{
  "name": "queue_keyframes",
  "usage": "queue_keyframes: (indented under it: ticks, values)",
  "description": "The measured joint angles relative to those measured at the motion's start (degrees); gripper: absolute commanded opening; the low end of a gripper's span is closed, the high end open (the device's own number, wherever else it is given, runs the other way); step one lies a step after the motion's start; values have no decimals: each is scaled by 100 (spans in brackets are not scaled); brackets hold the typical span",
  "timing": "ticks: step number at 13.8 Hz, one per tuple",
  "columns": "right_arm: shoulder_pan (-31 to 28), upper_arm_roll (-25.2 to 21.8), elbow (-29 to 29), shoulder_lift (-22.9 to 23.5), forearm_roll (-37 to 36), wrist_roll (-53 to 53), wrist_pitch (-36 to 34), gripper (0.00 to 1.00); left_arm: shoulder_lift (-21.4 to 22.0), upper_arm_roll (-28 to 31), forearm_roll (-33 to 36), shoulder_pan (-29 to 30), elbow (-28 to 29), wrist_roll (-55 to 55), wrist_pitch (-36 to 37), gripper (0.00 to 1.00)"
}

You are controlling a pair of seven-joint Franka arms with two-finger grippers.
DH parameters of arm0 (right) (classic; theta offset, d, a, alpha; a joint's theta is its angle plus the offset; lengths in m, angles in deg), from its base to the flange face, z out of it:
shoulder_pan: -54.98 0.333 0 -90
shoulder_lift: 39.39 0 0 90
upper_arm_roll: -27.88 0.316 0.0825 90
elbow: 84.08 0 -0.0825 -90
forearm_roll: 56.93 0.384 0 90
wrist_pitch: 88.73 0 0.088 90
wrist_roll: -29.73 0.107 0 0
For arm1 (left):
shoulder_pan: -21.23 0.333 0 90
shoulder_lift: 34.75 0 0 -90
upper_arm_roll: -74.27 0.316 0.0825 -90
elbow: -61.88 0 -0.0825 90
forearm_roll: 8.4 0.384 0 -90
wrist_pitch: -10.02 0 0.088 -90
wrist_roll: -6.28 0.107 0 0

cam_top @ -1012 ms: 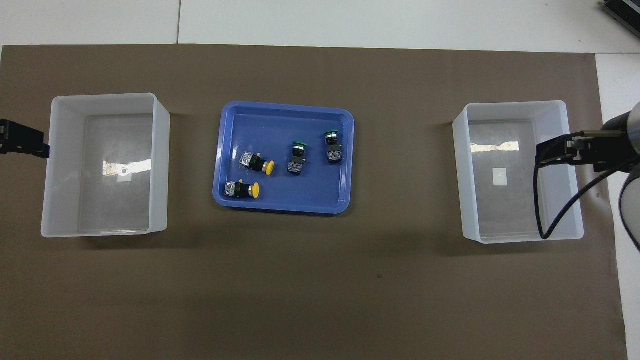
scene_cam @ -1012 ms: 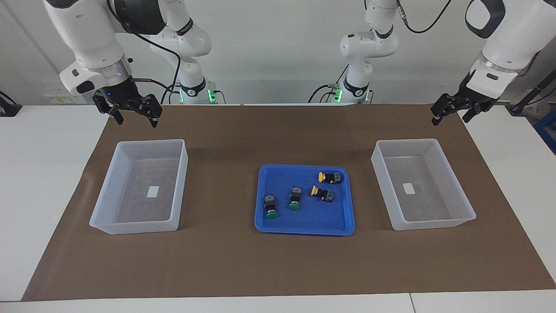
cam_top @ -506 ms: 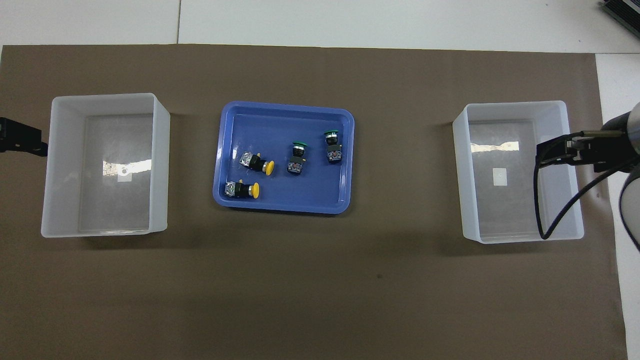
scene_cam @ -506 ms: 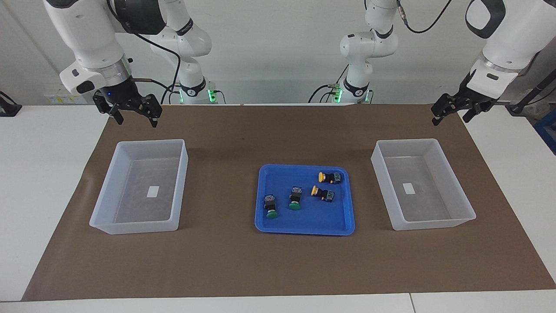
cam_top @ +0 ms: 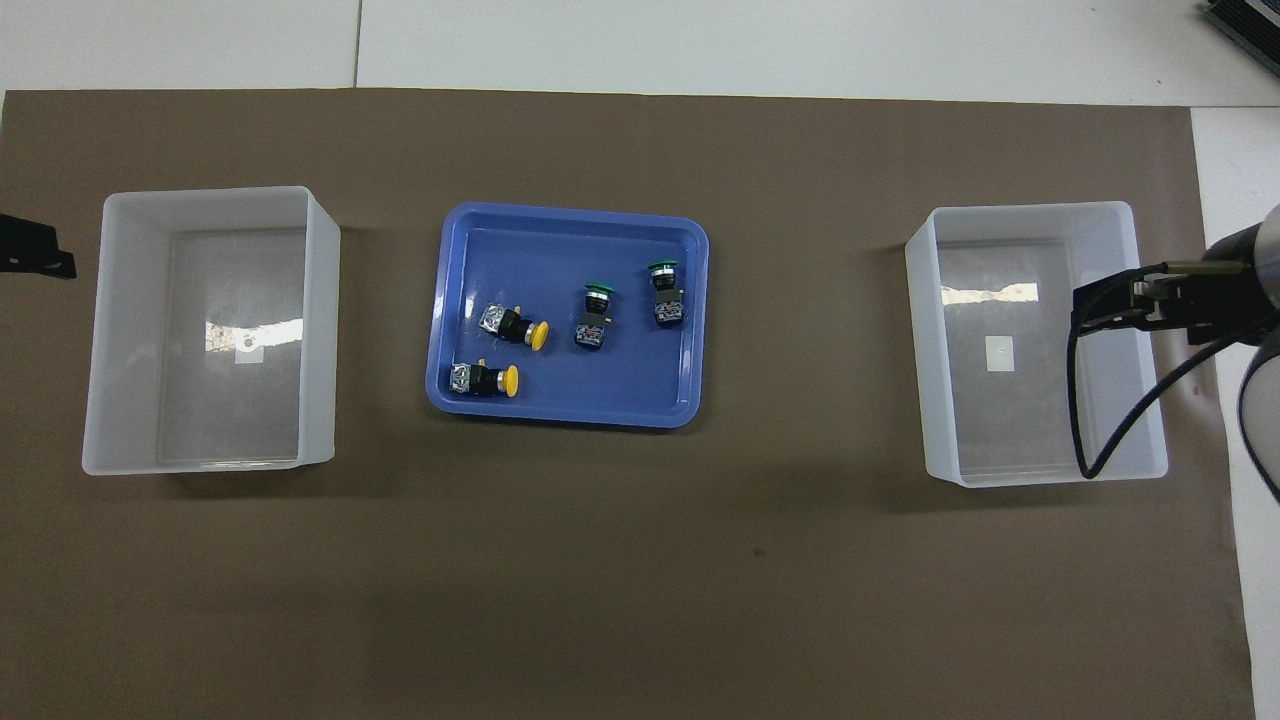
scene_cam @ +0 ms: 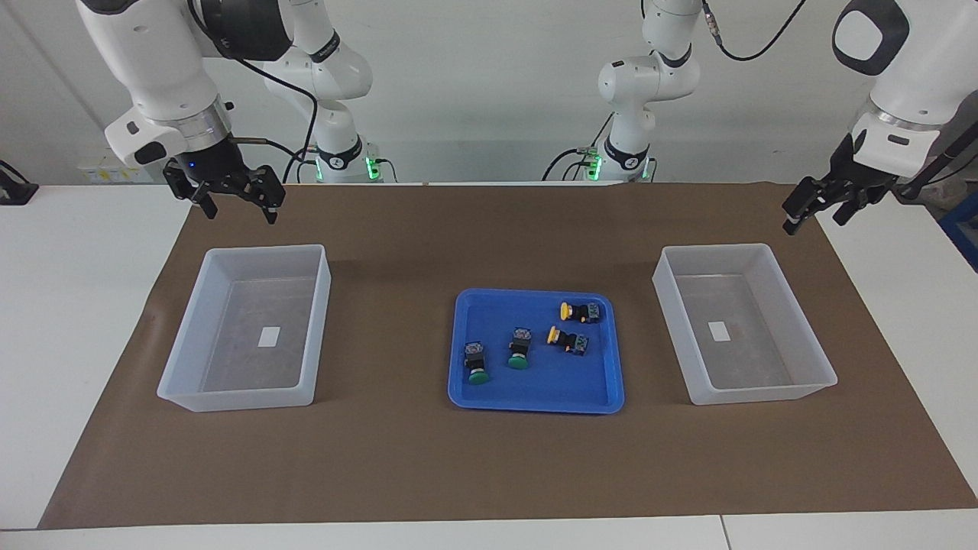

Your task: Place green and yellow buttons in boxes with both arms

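Brown paper [scene_cam: 489, 466] covers the white table [scene_cam: 69, 305]. Up at the robots' end, the right gripper [scene_cam: 237, 202] hangs in the air with its fingers spread open, over the paper by the box [scene_cam: 298, 260] at the right arm's end. The left gripper [scene_cam: 814, 205] hangs over the paper's edge by the other box [scene_cam: 772, 263]; its fingers are spread open too. Both boxes hold only a label. Between them, the blue tray [scene_cam: 535, 401] carries all four buttons, well apart from both grippers: two yellow buttons [scene_cam: 565, 311] nearer the robots, two green buttons [scene_cam: 519, 362] farther out.
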Motion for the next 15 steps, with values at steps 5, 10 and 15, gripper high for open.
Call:
queue_keyframes:
  ticks: [5,10,15]
  values:
    - [0,0,0,0,0,0,0,100,-31,-11,-481,2,536,-388,-975,100]
    - [0,0,0,0,0,0,0,100,-406,-80,-764,-9,611,-583,-1717,100]
    - [0,0,0,0,0,0,0,100,-793,-131,-987,-369,616,-1122,-2407,100]
